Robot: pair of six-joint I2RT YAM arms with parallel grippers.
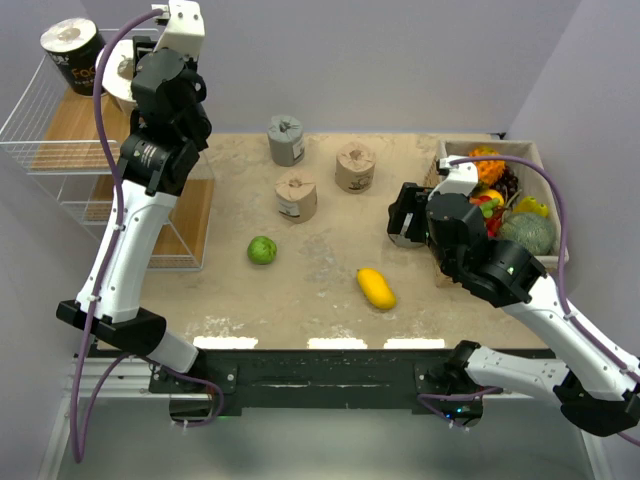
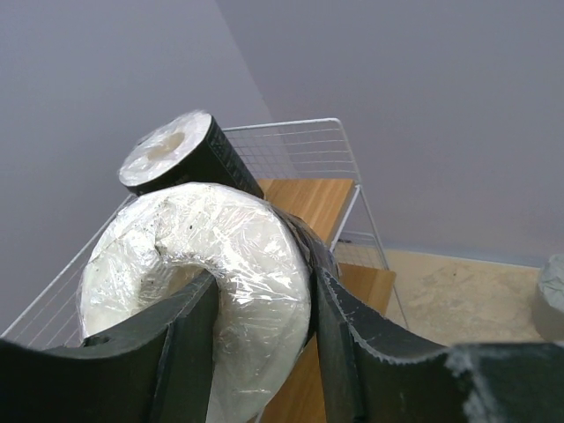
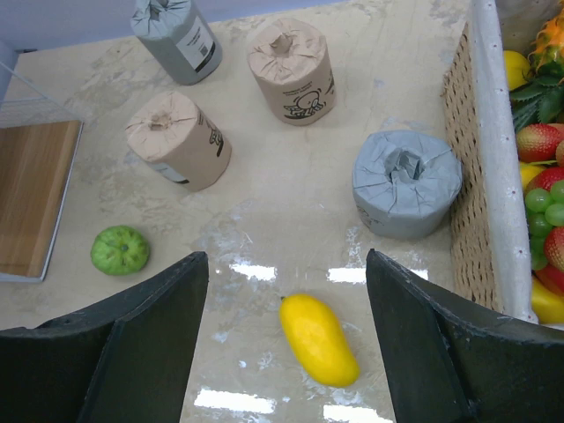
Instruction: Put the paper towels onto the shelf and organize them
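My left gripper (image 2: 264,278) is raised at the top of the white wire shelf (image 1: 40,110) and holds a white plastic-wrapped paper towel roll (image 2: 203,256), its end toward the camera. Just behind it, a black roll (image 1: 72,48) lies on the top tier. Left on the table are a grey roll (image 1: 286,140) and two tan rolls (image 1: 355,166) (image 1: 296,196). A second grey roll (image 3: 405,181) sits beside the fruit box. My right gripper (image 3: 286,260) hangs open over the table with nothing between its fingers.
A yellow mango (image 3: 319,339) lies on the table under the right gripper, and a green fruit (image 1: 262,250) lies to its left. The tan box of fruit (image 1: 545,170) stands at the right edge. A lower shelf board (image 3: 31,194) reaches onto the table's left side.
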